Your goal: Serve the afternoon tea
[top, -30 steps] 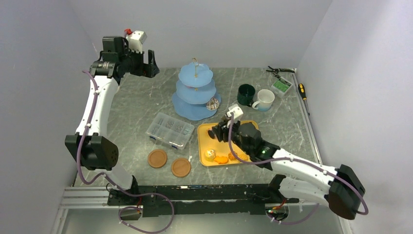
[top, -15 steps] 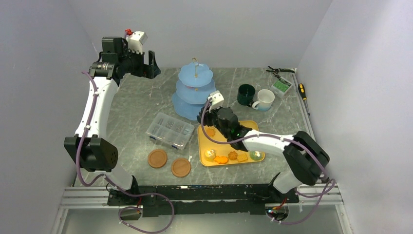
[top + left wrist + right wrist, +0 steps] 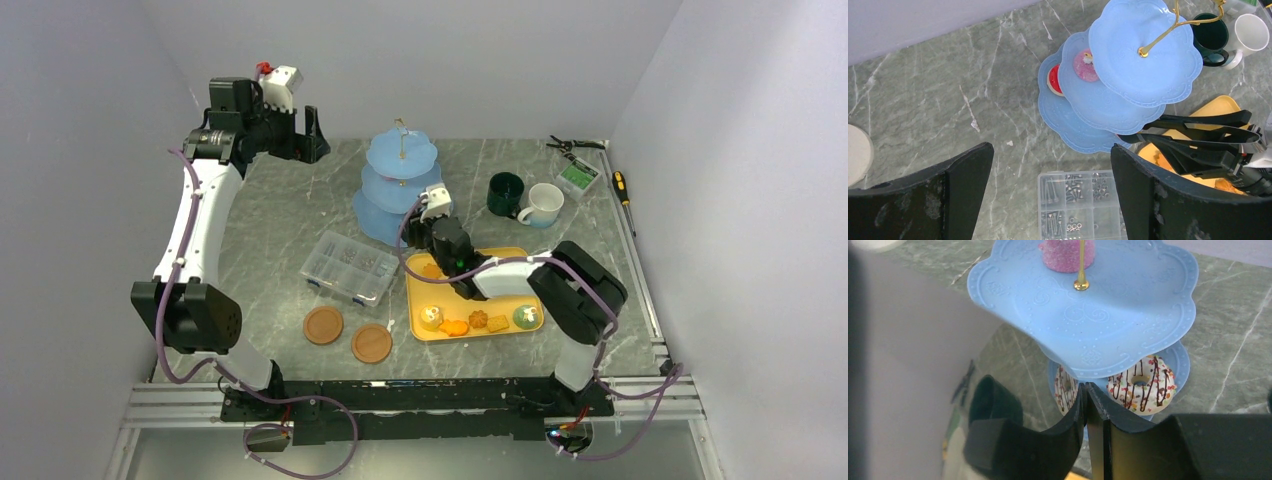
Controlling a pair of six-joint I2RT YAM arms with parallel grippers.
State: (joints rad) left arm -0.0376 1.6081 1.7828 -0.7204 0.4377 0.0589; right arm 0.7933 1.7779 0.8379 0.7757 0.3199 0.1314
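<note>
The light-blue three-tier stand (image 3: 402, 188) with a gold loop stands mid-table. My right gripper (image 3: 421, 226) is half open, its tips at the edge of the stand's lowest tier (image 3: 1086, 390). One white sprinkled doughnut lies on that tier. A pink cake (image 3: 1084, 65) sits on the middle tier and a red treat (image 3: 1053, 80) on the lowest. The yellow tray (image 3: 515, 258) holds several toy biscuits and cakes. The dark-green mug (image 3: 505, 193) and white mug (image 3: 545, 203) stand behind it. My left gripper (image 3: 310, 135) is open, raised at the back left.
A clear compartment box (image 3: 348, 266) of screws lies left of the tray. Two brown coasters (image 3: 323, 325) (image 3: 371, 343) lie nearer the front. Pliers (image 3: 573, 145), a small green box (image 3: 578, 176) and a screwdriver (image 3: 622, 186) lie at the back right.
My right gripper has moved from over the yellow tray back and left to the stand's lowest tier. An orange biscuit on the tray is uncovered. The left arm has not moved.
</note>
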